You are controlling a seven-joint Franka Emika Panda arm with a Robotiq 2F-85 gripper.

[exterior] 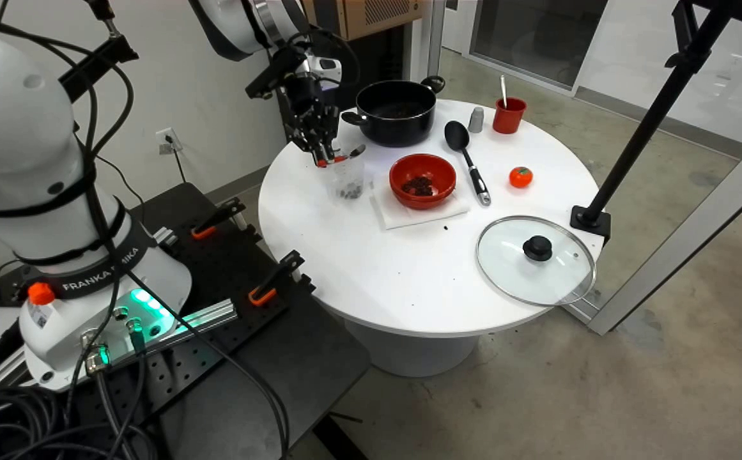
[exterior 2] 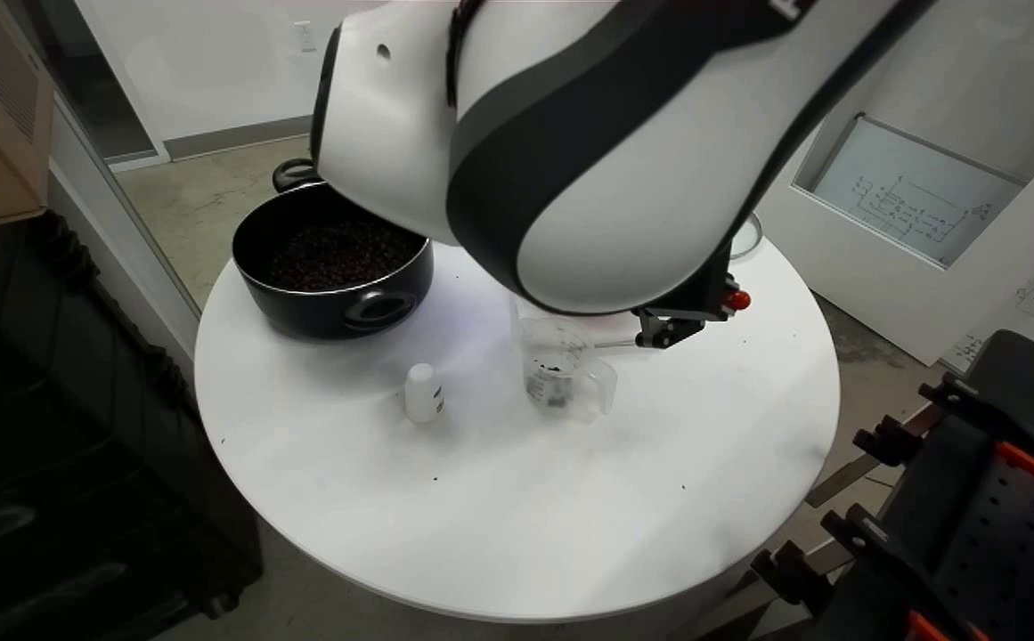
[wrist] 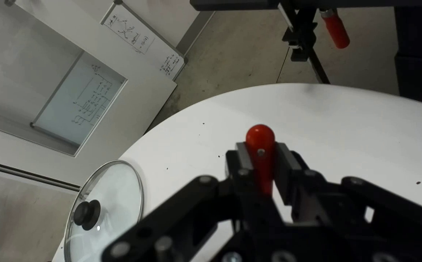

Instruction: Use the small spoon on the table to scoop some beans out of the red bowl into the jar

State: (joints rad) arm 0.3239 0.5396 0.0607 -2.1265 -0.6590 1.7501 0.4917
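Note:
My gripper (exterior: 323,160) is shut on the red handle of the small spoon (exterior: 340,158), holding it roughly level over the jar. The spoon's silvery head lies above the jar's mouth in an exterior view; its contents are too small to make out. Clear, with a side handle, the jar (exterior 2: 541,385) stands on the white table (exterior: 358,255) with some dark bits at its bottom. Beans (exterior: 418,186) lie in the red bowl (exterior: 423,203), right of the jar. In the wrist view the handle's rounded red end pokes out between the fingers (wrist: 245,156); the spoon's head is hidden there.
A black pot (exterior: 396,131) with dark beans stands behind the bowl. Around it are a black-handled utensil (exterior: 466,160), grey shaker (exterior: 476,120), red cup (exterior: 509,120) and tomato (exterior: 521,177). Under the bowl lies a napkin (exterior: 402,217); a glass lid (exterior: 505,262) rests at the table's edge.

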